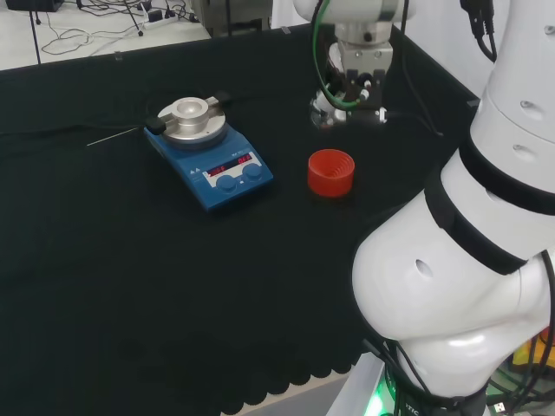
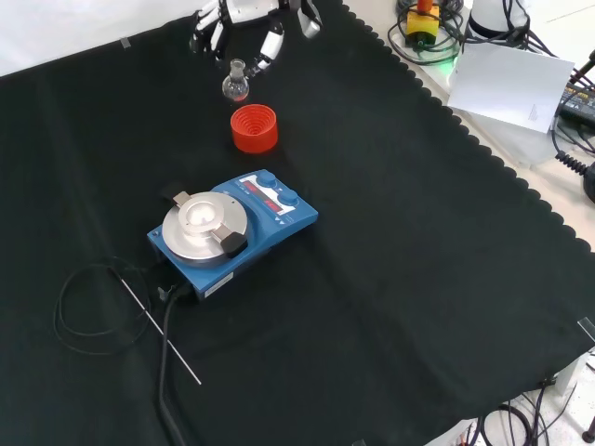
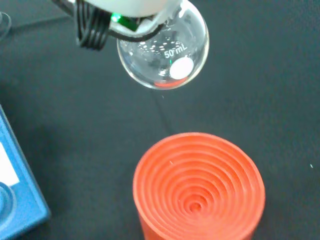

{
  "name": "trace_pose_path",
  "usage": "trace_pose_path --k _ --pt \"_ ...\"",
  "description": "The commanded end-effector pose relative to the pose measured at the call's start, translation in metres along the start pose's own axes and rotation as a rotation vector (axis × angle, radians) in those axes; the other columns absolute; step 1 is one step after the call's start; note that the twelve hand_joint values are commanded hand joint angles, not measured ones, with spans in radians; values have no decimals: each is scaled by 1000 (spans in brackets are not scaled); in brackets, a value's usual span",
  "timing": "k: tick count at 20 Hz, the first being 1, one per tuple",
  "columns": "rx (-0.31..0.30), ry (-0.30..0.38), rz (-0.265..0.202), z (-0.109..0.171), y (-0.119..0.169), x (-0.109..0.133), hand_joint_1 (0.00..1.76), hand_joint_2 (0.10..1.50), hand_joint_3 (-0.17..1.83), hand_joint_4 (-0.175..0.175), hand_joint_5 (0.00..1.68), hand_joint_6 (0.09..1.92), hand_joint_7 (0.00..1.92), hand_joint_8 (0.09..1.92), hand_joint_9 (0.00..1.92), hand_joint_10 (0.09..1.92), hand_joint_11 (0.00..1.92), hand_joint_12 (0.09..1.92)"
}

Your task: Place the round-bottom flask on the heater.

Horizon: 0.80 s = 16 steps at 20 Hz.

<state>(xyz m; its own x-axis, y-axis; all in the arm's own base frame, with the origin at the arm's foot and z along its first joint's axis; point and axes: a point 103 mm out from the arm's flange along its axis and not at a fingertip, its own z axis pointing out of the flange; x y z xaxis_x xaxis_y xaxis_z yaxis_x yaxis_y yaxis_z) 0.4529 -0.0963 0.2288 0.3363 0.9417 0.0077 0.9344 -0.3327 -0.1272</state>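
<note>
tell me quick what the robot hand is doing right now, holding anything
Robot hand: shut on the round-bottom flask, holding it clear of the red ribbed stand, which stands empty on the cloth.

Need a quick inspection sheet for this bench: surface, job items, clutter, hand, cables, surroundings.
Surface: black cloth, scalloped edge.
Job's things: round-bottom flask clear of the red ribbed stand; heater blue, its metal top plate bare.
Clutter: thin metal rod on the cloth beside the heater.
Robot hand: over the flask, fingers around its neck.
Cables: black lead coiled by the heater.
Surroundings: paper sheet and cables off the cloth.
</note>
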Motion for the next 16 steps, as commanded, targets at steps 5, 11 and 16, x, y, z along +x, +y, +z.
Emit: trace_pose_path --k 5,11,16 --pt "20 -31 -64 -38 18 52 1096 717 721 71 1088 1025 289 634 574 606 336 1340" --pt "72 -47 -119 -52 47 94 1097 705 740 74 1094 1023 286 637 572 605 343 1332" --pt "100 -51 -165 -54 70 125 1099 701 746 75 1096 1022 284 637 572 605 345 1331"
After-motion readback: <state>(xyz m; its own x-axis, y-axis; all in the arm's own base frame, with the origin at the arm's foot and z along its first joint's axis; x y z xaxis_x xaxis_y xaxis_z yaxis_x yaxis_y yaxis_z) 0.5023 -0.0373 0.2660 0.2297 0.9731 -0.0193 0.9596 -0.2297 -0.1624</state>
